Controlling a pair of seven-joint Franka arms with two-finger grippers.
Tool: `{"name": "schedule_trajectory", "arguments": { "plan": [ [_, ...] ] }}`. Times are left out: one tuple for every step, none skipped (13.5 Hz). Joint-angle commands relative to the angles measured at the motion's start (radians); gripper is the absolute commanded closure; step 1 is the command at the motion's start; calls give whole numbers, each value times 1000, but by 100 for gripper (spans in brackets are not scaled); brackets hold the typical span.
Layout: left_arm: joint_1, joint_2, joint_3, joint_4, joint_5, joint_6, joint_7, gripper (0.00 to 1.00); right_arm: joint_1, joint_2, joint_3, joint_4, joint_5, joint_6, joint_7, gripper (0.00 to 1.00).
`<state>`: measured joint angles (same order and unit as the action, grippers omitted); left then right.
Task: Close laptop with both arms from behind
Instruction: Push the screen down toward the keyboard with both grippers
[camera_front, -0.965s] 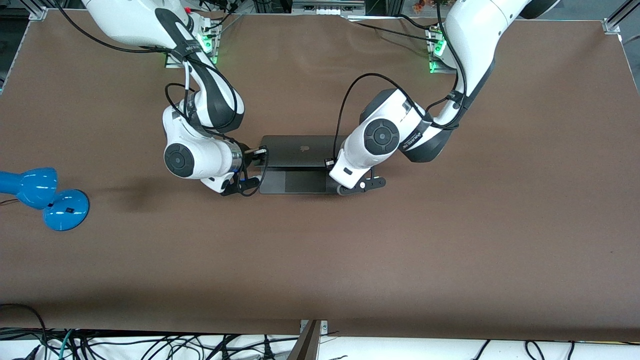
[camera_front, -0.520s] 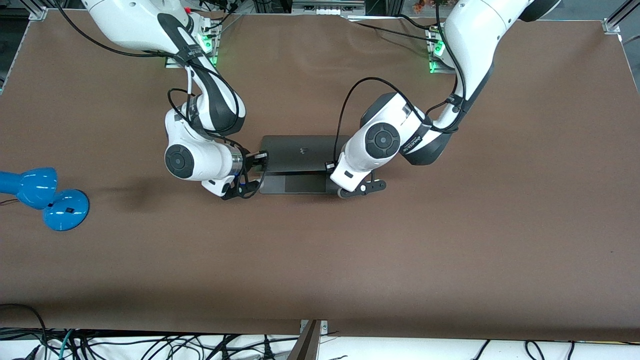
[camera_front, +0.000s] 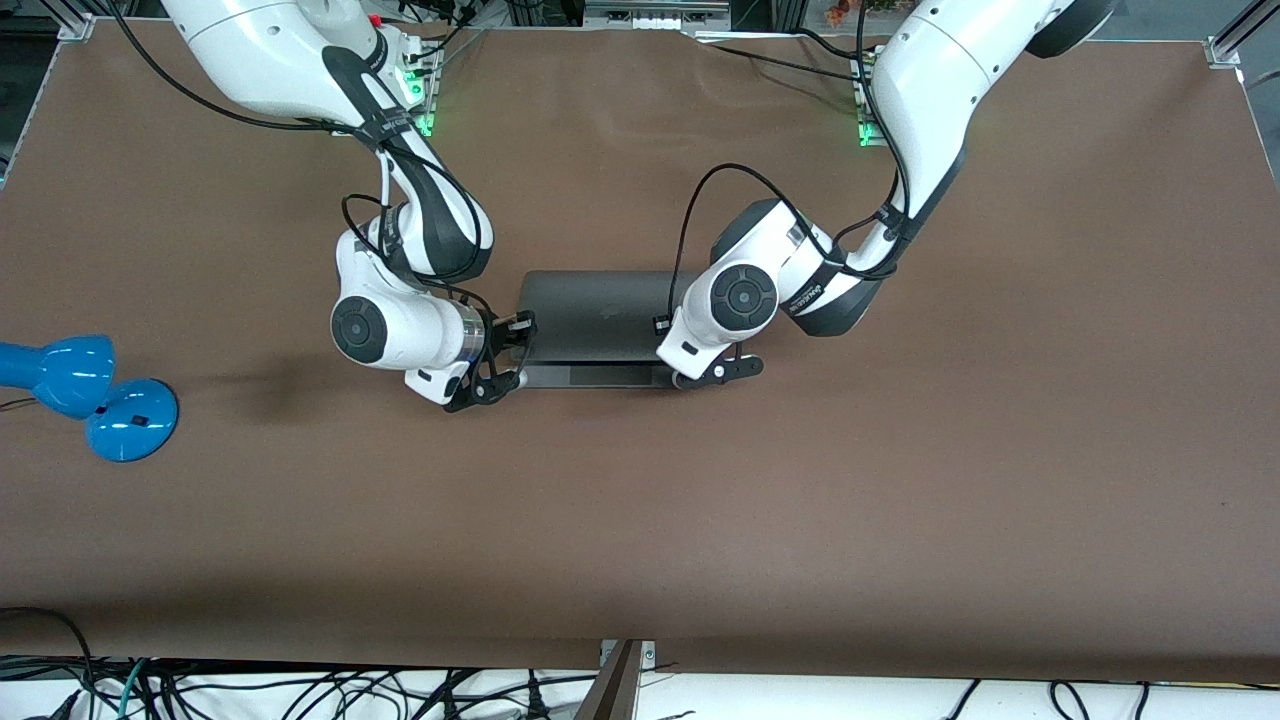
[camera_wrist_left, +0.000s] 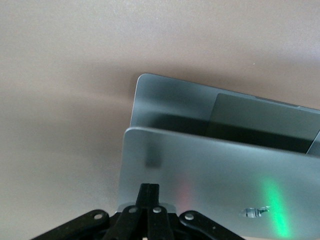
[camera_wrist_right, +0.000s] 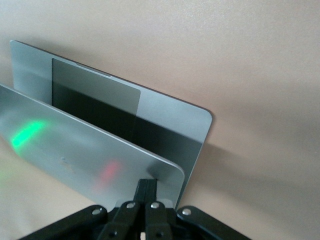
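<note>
Starting at the right arm's end of the table (camera_front: 1000, 450), we see a blue lamp (camera_front: 90, 395) lying well apart from everything else. Next comes the right gripper (camera_front: 520, 324). It sits at the corner of the laptop (camera_front: 595, 310) lid that is toward the right arm's end. In the right wrist view, the right gripper (camera_wrist_right: 146, 189) has its two black fingers pressed together, and their tips touch the back of the lid (camera_wrist_right: 75, 145) by its rounded corner.

We find the laptop in the middle of the table, between the two grippers. It is thin, flat, grey metal, smooth and a bit shiny, with round corners. Green and red lights glow softly on the lid. The lid leans low over the bottom half, with a dark gap between them. From the front camera only a thin strip of the bottom half (camera_front: 595, 376) peeks out. The laptop's long side runs from one arm's end of the table to the other. Its opening edge points toward the front camera.

Last comes the left gripper (camera_front: 661, 326), at the other lid corner. In the left wrist view, the left gripper (camera_wrist_left: 148, 192) has its fingers together too, with the tips touching the back of the lid (camera_wrist_left: 210, 170).

The table top is brown and looks soft.
</note>
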<state>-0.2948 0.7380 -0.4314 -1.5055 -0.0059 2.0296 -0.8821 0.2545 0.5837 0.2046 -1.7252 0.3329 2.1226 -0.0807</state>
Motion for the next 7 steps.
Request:
{"name": "schedule_trajectory", "arguments": {
  "plan": [
    [-1,4,3,5,24,12,2,100,3,5,-11,-2,-21,16,-28,100],
    [-3,9,3,7,26,21,0,100,3,5,-14,-2,-21,16,-30,100],
    [-4,23,8,25,26,29,-3,100,3,7,-16,-2,-21,16,-30,100],
    [-6,40,10,46,26,29,-6,100,5,7,-16,-2,-21,16,-30,100],
    [-7,55,11,62,26,29,-6,100,5,7,-16,-1,-21,17,-30,100],
    [-7,69,11,77,26,29,-6,100,5,13,-16,-1,-21,17,-30,100],
    [-9,76,16,88,26,29,-6,100,3,19,-16,2,-21,22,-30,100]
  ]
}}
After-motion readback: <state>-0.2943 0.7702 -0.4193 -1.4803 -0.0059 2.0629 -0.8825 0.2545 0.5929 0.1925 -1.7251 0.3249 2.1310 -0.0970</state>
